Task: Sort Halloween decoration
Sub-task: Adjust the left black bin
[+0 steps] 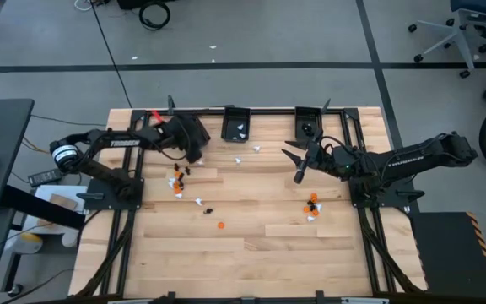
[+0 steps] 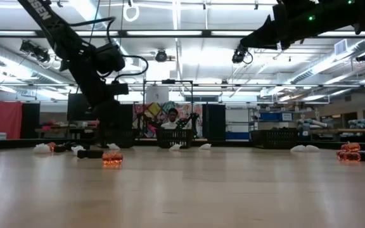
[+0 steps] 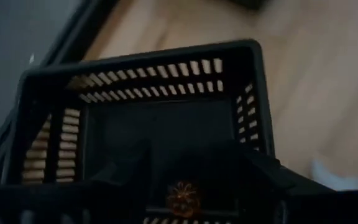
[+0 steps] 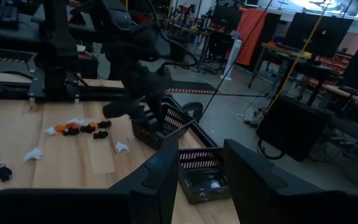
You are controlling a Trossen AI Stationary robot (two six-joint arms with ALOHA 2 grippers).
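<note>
Tiny orange trinket [image 3: 183, 198] in black bin [image 3: 166, 93], beneath left claw [image 1: 194, 138]

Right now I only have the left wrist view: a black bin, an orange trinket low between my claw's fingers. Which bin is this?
Observer: The high view puts the left claw at the leftmost bin of three along the table's far edge.
Operator: What's in the other two?
Observer: The middle bin holds white pieces; the right bin holds something dark.
Operator: And the right claw?
Observer: The right claw is open and empty, above the table in front of the right bin.
</note>
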